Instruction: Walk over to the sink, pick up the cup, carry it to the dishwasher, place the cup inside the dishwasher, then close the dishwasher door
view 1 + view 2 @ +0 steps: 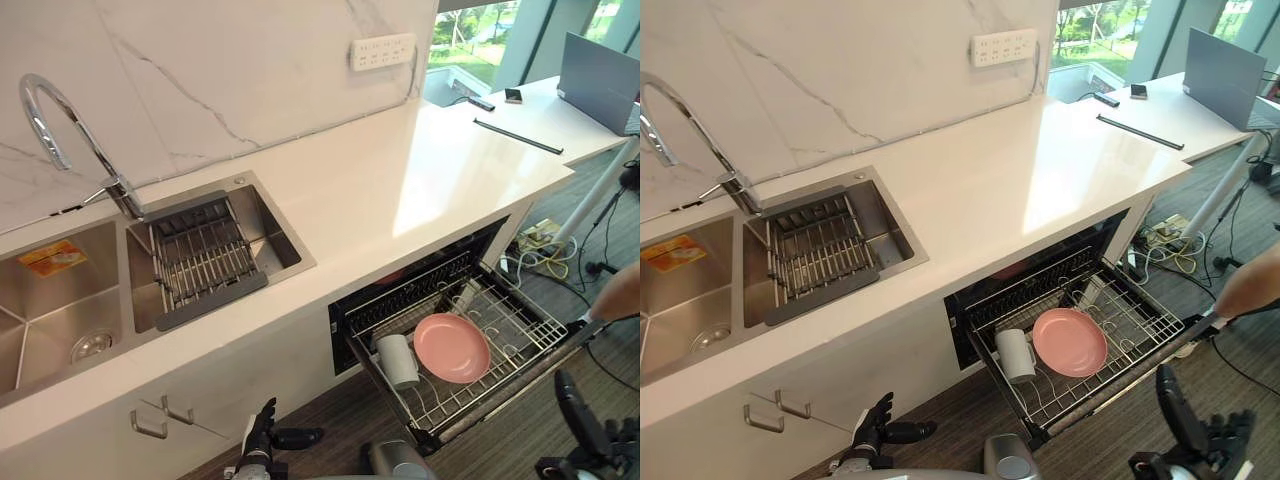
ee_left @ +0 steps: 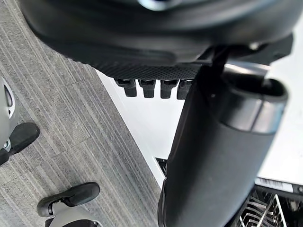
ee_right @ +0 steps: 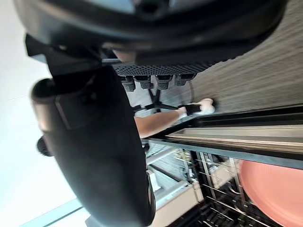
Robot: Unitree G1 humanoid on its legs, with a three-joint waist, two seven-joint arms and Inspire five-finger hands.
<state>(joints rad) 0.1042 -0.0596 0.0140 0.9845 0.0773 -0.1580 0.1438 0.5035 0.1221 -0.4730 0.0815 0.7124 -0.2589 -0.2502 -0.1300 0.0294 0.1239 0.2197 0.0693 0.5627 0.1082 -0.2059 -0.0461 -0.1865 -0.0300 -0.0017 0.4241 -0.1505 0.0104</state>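
Left robot hand hangs low near the floor in front of the cabinet below the sink, fingers spread and thumb out, holding nothing. The right robot hand sits further right, in front of the near edge of the open dishwasher door, its fingers straight and likewise empty. The cup is already in the dishwasher, standing at the near left end of the pulled-out rack, just beside a pink plate. What remains, by the look of it, is shutting the door, and that is where trouble could come. The rack is drawn fully out over the door, so lifting the door first would likely jam it against the wire frame or jolt the dishes; the rack needs sliding in beforehand. The cup appears to stand loose among the tines, so a sharp push could tip it against the plate. A person's arm reaches in from the right with its hand at the door's far right corner, and a quick lift could pinch it or collide with it. The right robot hand starts in front of the door's edge, so a poorly judged reach might strike that edge instead of catching it cleanly.
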